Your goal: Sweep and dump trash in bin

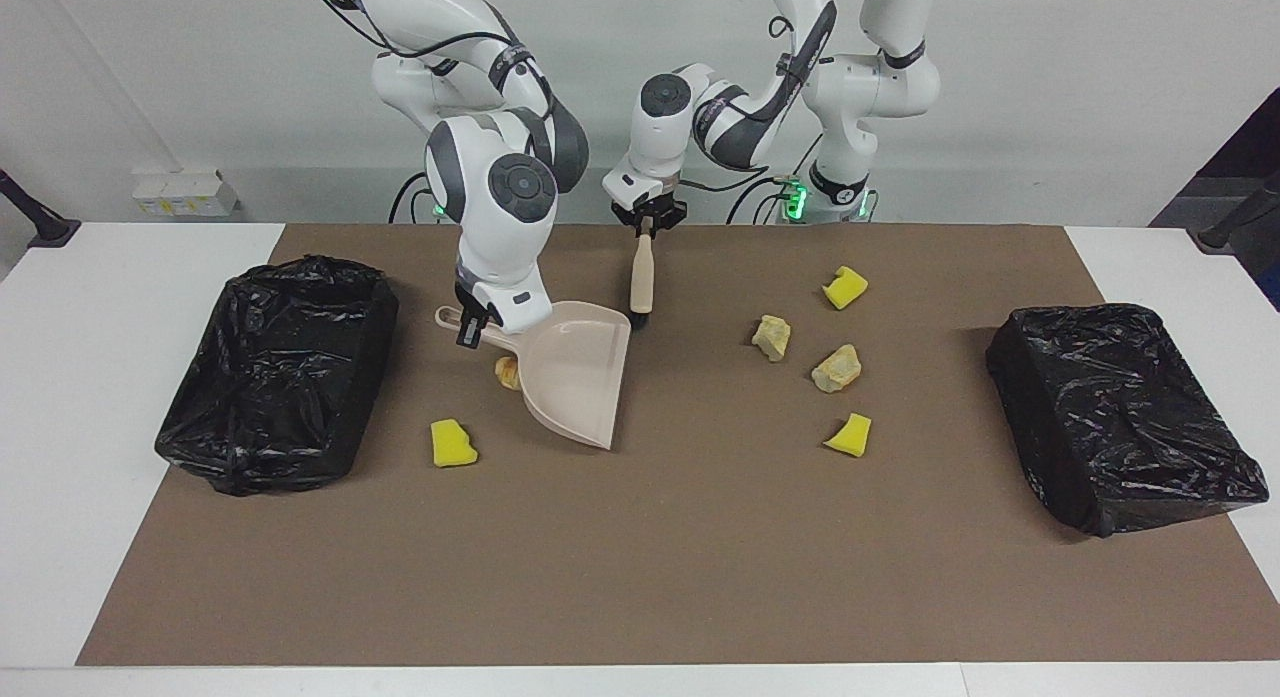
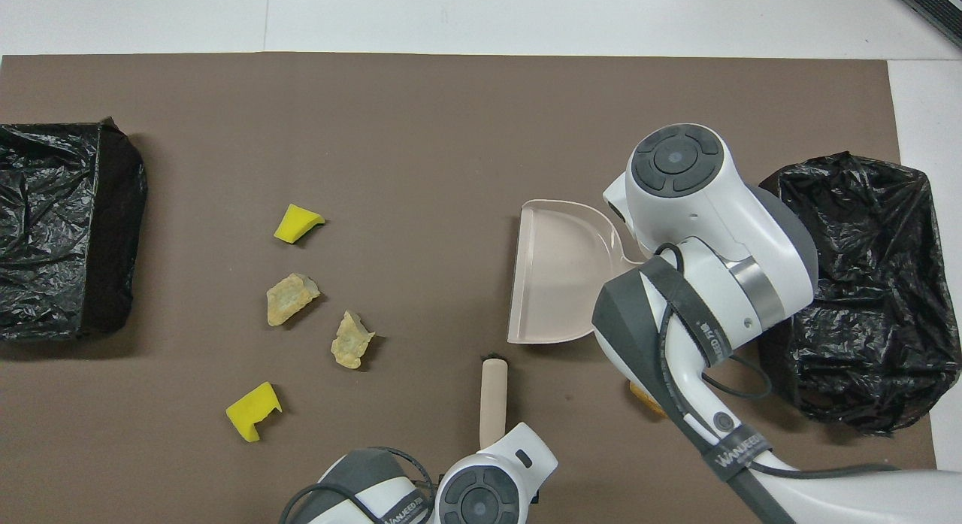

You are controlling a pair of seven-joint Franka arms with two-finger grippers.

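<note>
My right gripper (image 1: pixel 470 327) is shut on the handle of the beige dustpan (image 1: pixel 575 382), whose open edge faces the left arm's end of the table; the pan also shows in the overhead view (image 2: pixel 560 280). My left gripper (image 1: pixel 647 220) is shut on the handle of the beige hand brush (image 1: pixel 641 277), whose dark bristle end is down by the pan's corner nearer the robots. Trash lies toward the left arm's end: two yellow sponge chunks (image 1: pixel 845 287) (image 1: pixel 849 435) and two tan lumps (image 1: pixel 771 337) (image 1: pixel 836 368). A third yellow chunk (image 1: pixel 453 444) and a bread-like piece (image 1: pixel 507 373) lie beside the pan.
A bin lined with a black bag (image 1: pixel 275 372) stands at the right arm's end of the brown mat, beside the dustpan. A second black-bagged bin (image 1: pixel 1120 417) stands at the left arm's end. In the overhead view the right arm (image 2: pixel 699 231) covers the pan's handle.
</note>
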